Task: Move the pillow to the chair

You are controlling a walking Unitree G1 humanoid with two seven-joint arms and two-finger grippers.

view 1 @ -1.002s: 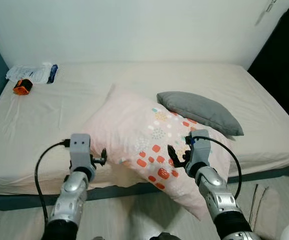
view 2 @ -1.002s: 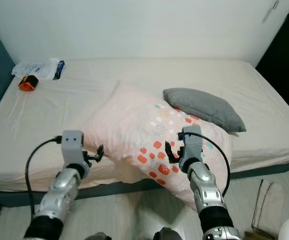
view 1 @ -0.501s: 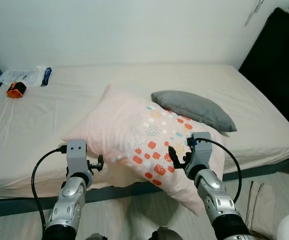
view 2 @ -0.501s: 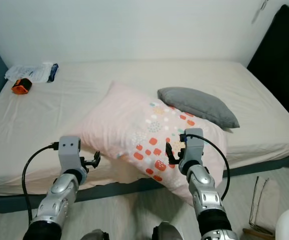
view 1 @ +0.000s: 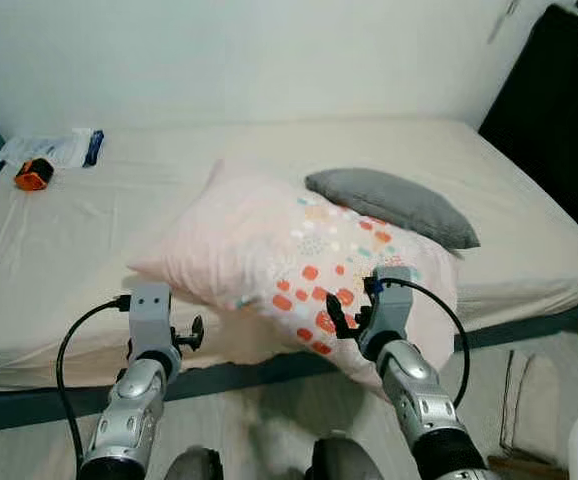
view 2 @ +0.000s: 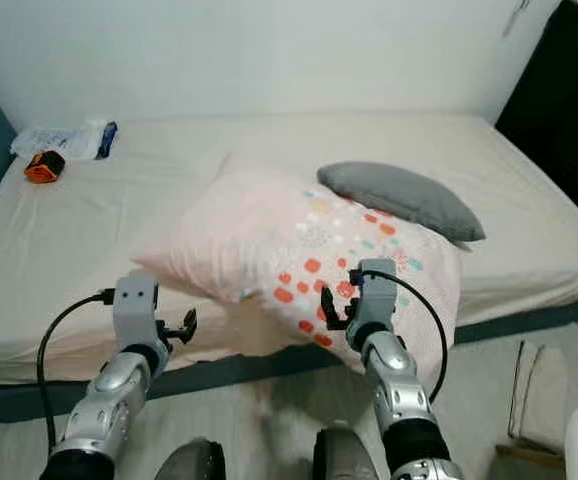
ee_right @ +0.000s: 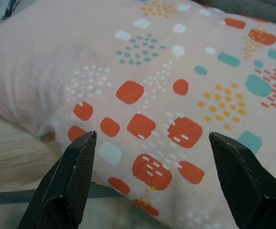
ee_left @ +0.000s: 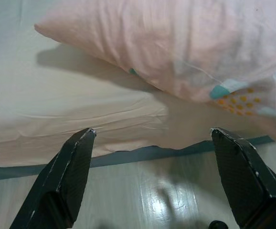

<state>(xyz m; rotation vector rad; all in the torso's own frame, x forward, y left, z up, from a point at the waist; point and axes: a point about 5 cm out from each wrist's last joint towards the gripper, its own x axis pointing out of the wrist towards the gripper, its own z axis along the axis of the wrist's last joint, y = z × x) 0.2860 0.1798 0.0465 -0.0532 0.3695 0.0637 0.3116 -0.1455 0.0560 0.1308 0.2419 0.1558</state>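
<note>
Pillow (view 1: 299, 265) first: the big pink one with orange and teal patches lies across the front part of the bed (view 1: 59, 250), its near corner hanging past the mattress edge toward us, and a smaller grey pillow (view 1: 394, 205) rests against its far side. We stand at the bedside with both arms raised toward it. Our left gripper (ee_left: 152, 181) has its fingers spread wide apart, aimed at the pillow's near left edge where it meets the sheet, holding nothing. Our right gripper (ee_right: 150, 176) is likewise spread wide, with the patterned face of the pillow just ahead of it. We judge the wide spread suits soft, bulky stuff: one gripper at each end should keep it from sagging when lifted. No chair is visible to us yet. An orange-and-black object (view 1: 31, 176) and a plastic packet (view 1: 54, 148) sit side by side at the bed's far left corner.
</note>
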